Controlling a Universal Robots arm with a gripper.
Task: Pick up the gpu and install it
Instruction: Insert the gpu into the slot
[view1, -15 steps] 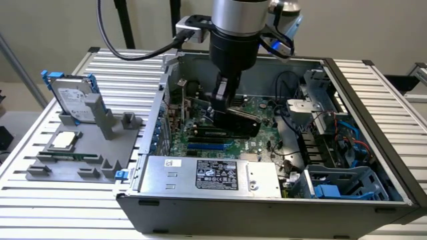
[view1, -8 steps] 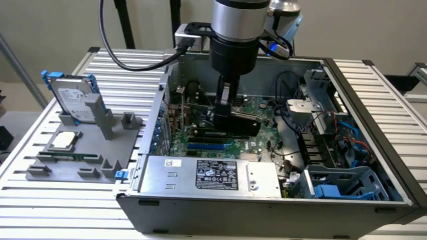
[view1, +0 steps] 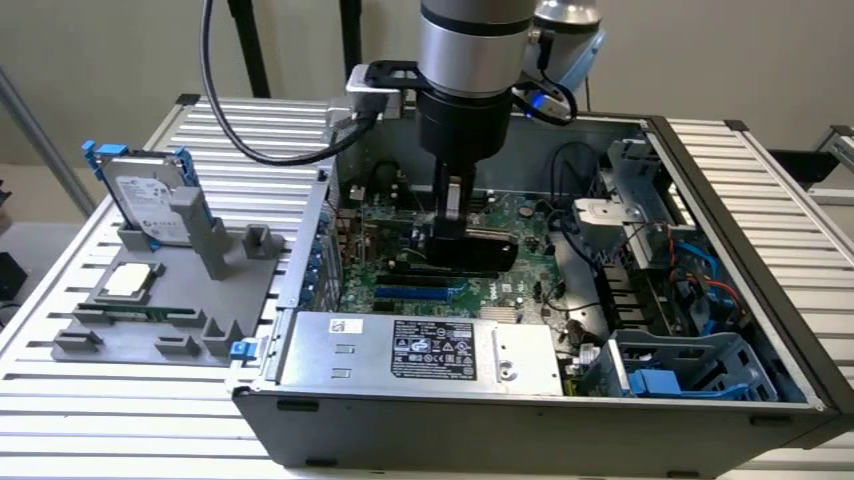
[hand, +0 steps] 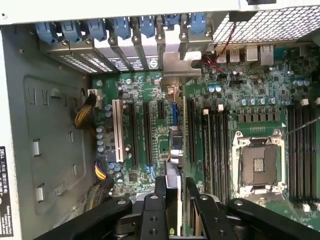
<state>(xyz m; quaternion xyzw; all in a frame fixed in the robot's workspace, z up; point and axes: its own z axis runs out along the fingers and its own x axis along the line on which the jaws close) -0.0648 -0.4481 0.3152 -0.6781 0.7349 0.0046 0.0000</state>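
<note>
The gripper (view1: 453, 232) is down inside the open computer case (view1: 747, 200), clenched on the gpu (view1: 483, 252). In the wrist view its two black fingers (hand: 152, 215) stand only narrowly apart, with the gpu (hand: 172, 192) pinched edge-on between them. The gripper (hand: 175, 214) touches nothing else that can be seen.

There is one gpu, and it is in the middle of the case. It stands on edge over the green motherboard (view1: 514, 215), with its black face showing in the exterior view. It hangs directly under the gripper and reaches away from the fingers toward the wall of the case that carries a row of blue clips (hand: 120, 26). Whether its lower edge touches a slot cannot be told.

Also inside the case are one white slot (hand: 118, 131), one open processor socket (hand: 257, 162) and one silver power supply (view1: 414, 350) against the near wall.

Outside the case, on the exterior view's left, one grey holder (view1: 200, 330) lies on the slatted table (view1: 80, 400). It carries one hard drive (view1: 144, 203) with blue rails, standing upright, and one square silver CPU chip (view1: 128, 280), lying flat.
</note>
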